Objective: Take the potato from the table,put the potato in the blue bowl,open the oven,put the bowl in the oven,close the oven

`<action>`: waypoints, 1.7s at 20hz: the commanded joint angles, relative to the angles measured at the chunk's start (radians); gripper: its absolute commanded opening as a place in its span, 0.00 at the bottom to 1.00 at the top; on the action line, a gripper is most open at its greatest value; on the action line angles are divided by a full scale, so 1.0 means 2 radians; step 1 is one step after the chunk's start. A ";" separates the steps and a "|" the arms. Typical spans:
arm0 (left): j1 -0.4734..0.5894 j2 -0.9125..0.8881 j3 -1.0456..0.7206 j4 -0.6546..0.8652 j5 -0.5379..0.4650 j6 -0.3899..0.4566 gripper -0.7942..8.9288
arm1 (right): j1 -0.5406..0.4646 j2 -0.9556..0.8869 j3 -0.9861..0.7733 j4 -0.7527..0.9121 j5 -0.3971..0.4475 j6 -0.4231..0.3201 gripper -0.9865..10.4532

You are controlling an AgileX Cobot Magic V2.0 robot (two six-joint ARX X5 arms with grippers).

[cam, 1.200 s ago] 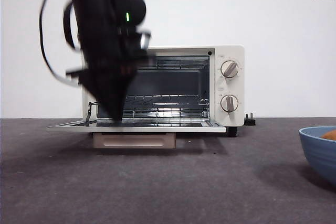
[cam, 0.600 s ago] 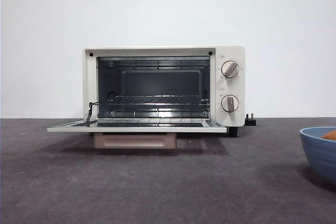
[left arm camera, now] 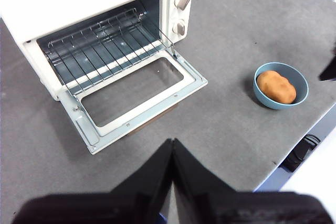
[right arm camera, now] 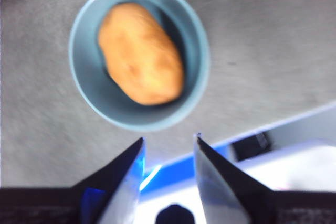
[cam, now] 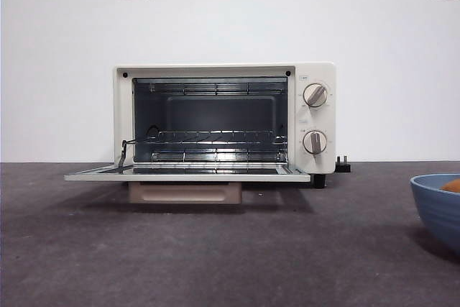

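Left gripper (left arm camera: 172, 153), jaws pressed together and empty, has withdrawn high above the oven (cam: 224, 120), door now down. Right gripper (right arm camera: 169, 153), jaws apart, hovers over the blue bowl (right arm camera: 89, 95) holding the potato (right arm camera: 140, 53); bowl pickup next.

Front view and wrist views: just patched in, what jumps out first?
The oven stands mid-table with its door dropped flat and the wire rack bare. The potato already lies in the bowl, off to the knob side of the oven near the table edge. The right end effector hangs open above the bowl; the left end effector is shut, high over the table.
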 commanded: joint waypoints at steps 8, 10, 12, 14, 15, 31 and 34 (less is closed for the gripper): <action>-0.002 -0.010 0.002 -0.019 -0.002 0.011 0.08 | -0.105 0.086 -0.006 0.028 -0.016 -0.059 0.23; -0.002 -0.010 0.002 -0.020 -0.002 0.011 0.08 | -0.105 0.100 -0.007 0.027 -0.006 -0.063 0.23; -0.002 -0.010 0.002 -0.020 -0.002 0.013 0.08 | -0.105 0.123 -0.007 0.038 -0.007 -0.066 0.23; -0.002 -0.010 0.002 -0.022 -0.002 0.013 0.08 | -0.105 0.149 -0.007 0.048 -0.007 -0.067 0.23; -0.002 -0.010 0.002 -0.026 -0.002 0.013 0.08 | -0.106 0.161 -0.007 0.049 -0.004 -0.069 0.23; -0.002 -0.010 0.002 -0.035 -0.003 0.017 0.08 | -0.103 0.234 -0.006 0.082 -0.030 -0.067 0.07; -0.002 -0.010 0.002 -0.035 -0.003 0.026 0.08 | -0.066 0.210 0.016 0.070 -0.031 -0.064 0.07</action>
